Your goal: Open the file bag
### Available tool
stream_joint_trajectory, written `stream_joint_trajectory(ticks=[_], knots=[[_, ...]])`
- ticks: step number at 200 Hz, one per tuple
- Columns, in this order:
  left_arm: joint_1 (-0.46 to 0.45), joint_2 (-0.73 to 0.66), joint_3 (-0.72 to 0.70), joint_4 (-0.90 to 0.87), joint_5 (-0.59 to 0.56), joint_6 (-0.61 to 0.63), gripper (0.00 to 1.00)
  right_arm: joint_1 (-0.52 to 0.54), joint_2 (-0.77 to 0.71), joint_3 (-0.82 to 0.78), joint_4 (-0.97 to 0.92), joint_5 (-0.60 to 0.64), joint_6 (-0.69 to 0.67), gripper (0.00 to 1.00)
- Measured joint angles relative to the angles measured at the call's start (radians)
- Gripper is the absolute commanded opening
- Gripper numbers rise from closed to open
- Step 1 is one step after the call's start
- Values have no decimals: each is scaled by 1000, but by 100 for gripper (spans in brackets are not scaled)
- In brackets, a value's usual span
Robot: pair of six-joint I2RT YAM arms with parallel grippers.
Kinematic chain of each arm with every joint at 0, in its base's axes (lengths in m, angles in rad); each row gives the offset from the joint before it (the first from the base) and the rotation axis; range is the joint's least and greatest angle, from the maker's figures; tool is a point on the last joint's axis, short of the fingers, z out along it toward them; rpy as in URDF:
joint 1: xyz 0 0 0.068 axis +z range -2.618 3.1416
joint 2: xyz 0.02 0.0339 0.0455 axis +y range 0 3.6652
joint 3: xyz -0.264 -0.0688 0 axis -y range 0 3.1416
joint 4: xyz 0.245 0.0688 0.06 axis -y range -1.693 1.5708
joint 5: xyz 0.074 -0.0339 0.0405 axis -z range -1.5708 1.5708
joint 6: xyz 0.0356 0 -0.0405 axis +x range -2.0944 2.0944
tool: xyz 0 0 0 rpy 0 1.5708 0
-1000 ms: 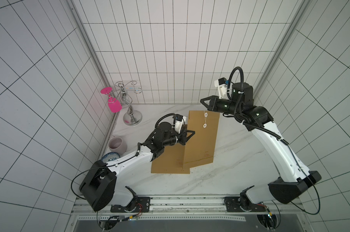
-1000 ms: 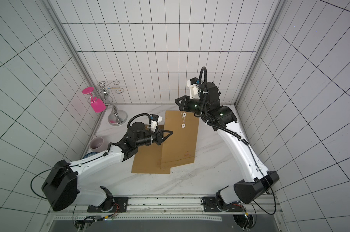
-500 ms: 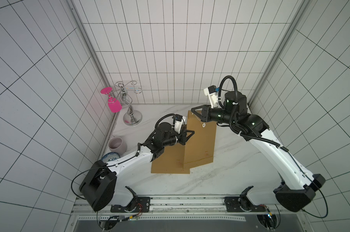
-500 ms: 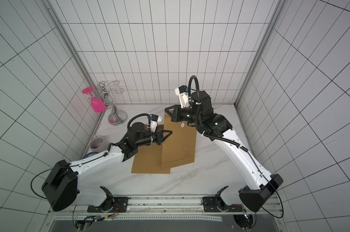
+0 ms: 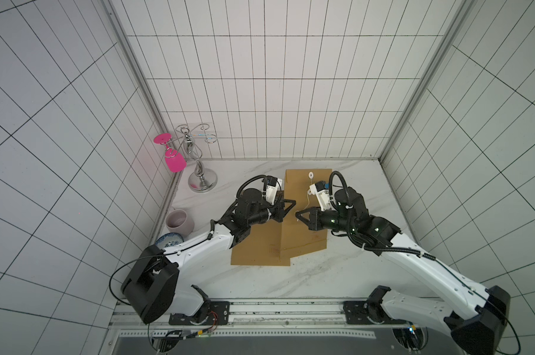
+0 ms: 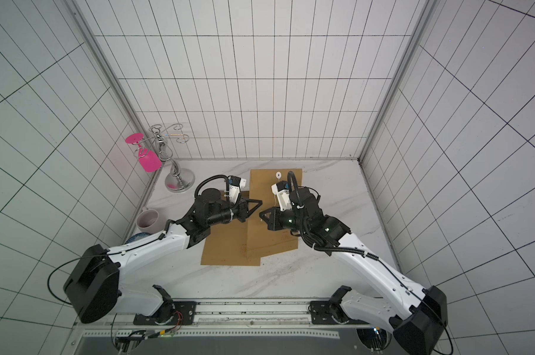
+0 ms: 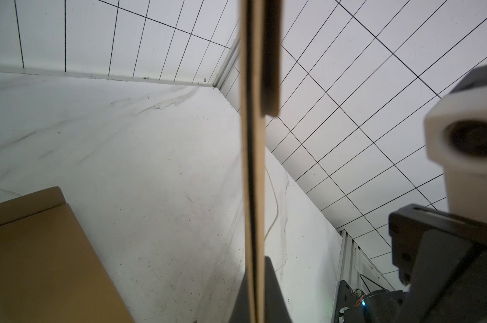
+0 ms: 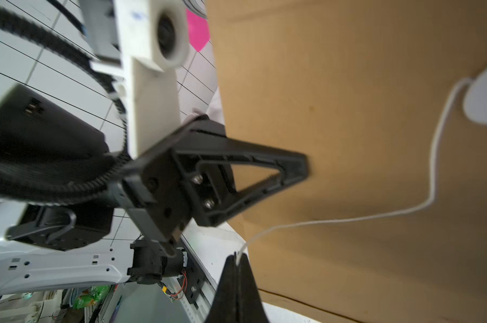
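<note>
White tiled walls on three sides, pale marbled worktop (image 5: 321,276) below. Toward the back of it, brown file bag (image 5: 303,227) held up at a tilt, seen edge-on from the left wrist. At the bag's left edge, left tool (image 5: 291,203) pressed together, paper clamped between both fingers. Just in front of the bag's face, right tool (image 5: 297,215) with tips closed on the free end of a thin white string (image 8: 348,221). Slack in that string, curving back to a round white fastener disc (image 5: 311,175) near the bag's top. Second brown envelope (image 5: 254,249) flat on the worktop, partly beneath the held bag. In the left corner: chrome glass rack (image 5: 200,172) with a pink glass (image 5: 174,159) hanging upside down, lilac mug (image 5: 177,219), patterned bowl (image 5: 169,241) partly behind the left arm.
</note>
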Motion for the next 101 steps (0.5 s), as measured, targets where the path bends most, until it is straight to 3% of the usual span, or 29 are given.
stream_joint_trajectory(ticks=[101], knots=[[4,-32,-15,0,-12,-2,0,-25,-61,-288,34,83,73,0]])
